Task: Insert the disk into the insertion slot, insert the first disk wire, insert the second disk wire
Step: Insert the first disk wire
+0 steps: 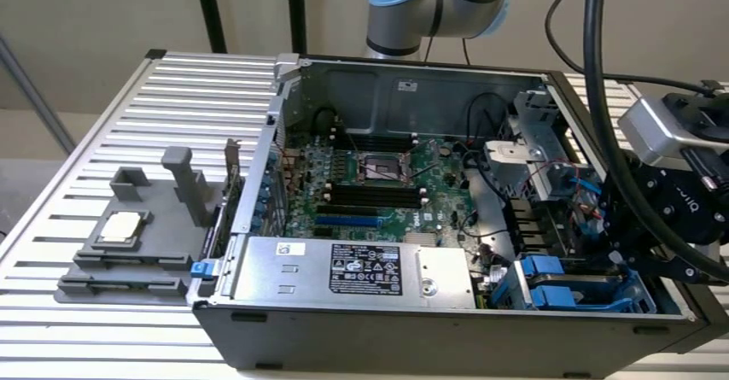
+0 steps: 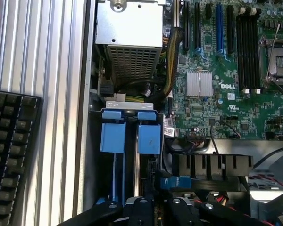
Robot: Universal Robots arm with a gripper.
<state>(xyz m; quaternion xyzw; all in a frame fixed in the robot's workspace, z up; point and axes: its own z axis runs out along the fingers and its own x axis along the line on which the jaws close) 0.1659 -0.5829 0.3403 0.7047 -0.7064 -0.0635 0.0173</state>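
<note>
Arm (image 1: 439, 4) rises behind the open computer case (image 1: 341, 329), and its wrist hangs over the case's near corner on the exterior view's right, with black cables (image 1: 592, 98) looping down to it. The tool points down into the case. The pincer (image 1: 626, 256) sits low above the insertion slot (image 1: 558, 286), the grey drive cage with blue clips. In the wrist view its black fingers (image 2: 141, 209) are nearly closed just over the cage. Whether they pinch anything cannot be told, as dark parts and red wires (image 2: 269, 181) crowd that spot.

Two blue carrier tabs (image 2: 111, 136) stand side by side in the slot. The disk's silver face is hidden, so which tab is its own cannot be told.

The motherboard (image 2: 226, 70) lies beside the cage, and the silver power-supply box (image 1: 353, 269) sits along the case's near wall. On the slatted metal counter (image 1: 194, 98), a grey stand (image 1: 125, 243) carrying a small chip rests to the exterior view's left of the case. A black keyboard (image 2: 9, 155) lies on the counter near the cage side.
</note>
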